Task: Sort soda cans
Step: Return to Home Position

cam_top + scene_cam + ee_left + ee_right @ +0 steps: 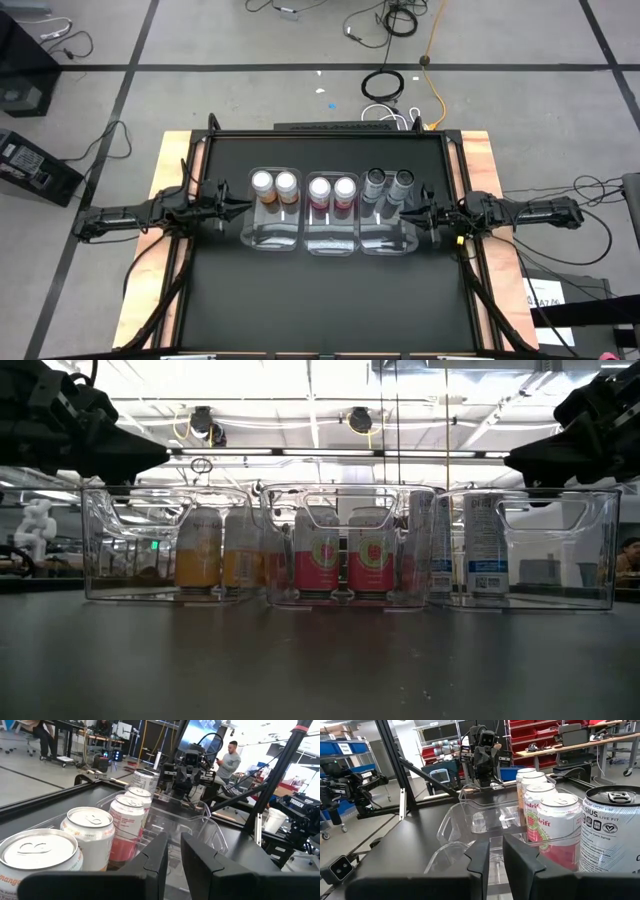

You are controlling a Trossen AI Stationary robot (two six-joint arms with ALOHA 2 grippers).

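Three clear bins stand side by side mid-table. Two orange cans (274, 184) stand upright in the left bin (270, 236), two pink cans (332, 188) in the middle bin (330, 243), and two grey cans (389, 181) in the right bin (386, 243). All of them rest on their bases in the bins' far halves. My left gripper (246, 207) hovers shut at the left bin's outer end, pointing right. My right gripper (408, 214) hovers shut at the right bin's outer end, pointing left. In the low view, both grippers (160, 455) (512, 458) sit above rim height.
The bins' near halves hold no cans. Black tabletop (320, 310) stretches toward the near edge, with wooden strips and arm bases on either side. Cables lie on the floor beyond the far edge. A person (230, 757) stands in the room behind the table.
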